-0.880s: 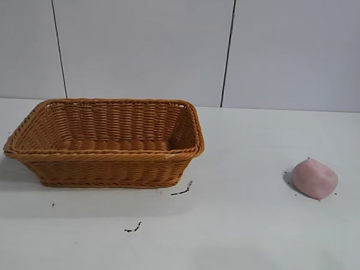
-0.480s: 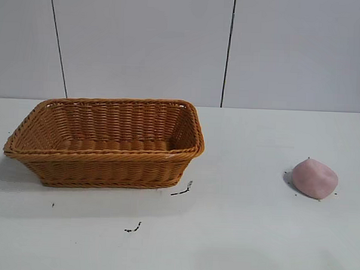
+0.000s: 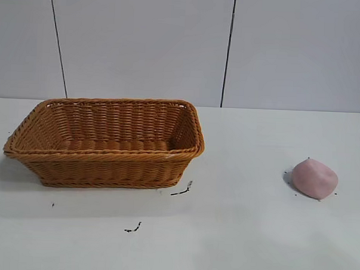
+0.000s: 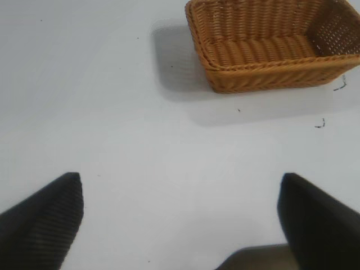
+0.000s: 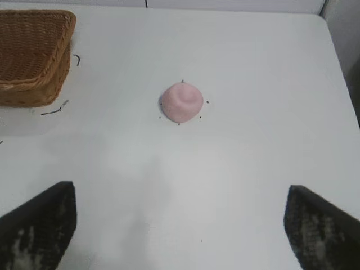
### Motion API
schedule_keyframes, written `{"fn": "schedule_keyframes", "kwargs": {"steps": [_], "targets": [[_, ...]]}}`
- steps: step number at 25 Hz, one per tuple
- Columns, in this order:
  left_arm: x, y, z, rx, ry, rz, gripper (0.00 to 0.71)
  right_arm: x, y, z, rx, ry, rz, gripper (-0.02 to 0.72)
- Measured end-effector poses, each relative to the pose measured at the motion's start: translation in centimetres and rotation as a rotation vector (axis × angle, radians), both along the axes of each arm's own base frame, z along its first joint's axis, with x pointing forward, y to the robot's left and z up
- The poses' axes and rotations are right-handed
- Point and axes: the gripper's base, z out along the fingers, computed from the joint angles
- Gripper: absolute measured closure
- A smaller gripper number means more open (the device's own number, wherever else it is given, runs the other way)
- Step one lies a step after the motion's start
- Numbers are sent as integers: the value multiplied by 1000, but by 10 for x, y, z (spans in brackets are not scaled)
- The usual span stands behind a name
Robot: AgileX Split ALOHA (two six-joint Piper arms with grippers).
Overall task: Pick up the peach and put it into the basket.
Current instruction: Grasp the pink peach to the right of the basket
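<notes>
The pale pink peach (image 3: 314, 178) lies on the white table at the right, its pointed tip up; it also shows in the right wrist view (image 5: 181, 102). The orange-brown wicker basket (image 3: 107, 157) stands at the left, empty, and shows in the left wrist view (image 4: 270, 67) and at the edge of the right wrist view (image 5: 31, 84). Neither arm shows in the exterior view. My right gripper (image 5: 180, 225) is open and empty above bare table, short of the peach. My left gripper (image 4: 181, 216) is open and empty, well away from the basket.
Small dark specks and twig-like bits lie on the table near the basket (image 3: 181, 190) and in front of it (image 3: 133, 228). A grey panelled wall stands behind the table. The table's corner and edge show in the right wrist view (image 5: 332, 34).
</notes>
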Motion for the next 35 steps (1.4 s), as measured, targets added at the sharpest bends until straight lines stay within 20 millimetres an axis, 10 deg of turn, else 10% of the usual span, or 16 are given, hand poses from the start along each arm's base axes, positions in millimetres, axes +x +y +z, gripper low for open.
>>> {"fn": "schedule_keyframes", "kwargs": {"steps": [15,35], "targets": [[0,0,0,0,0,0,18,204,12,-98,-8,338,27,14],[0,0,0,0,0,0,18,233,24,-167,-31,438,32,14]]}}
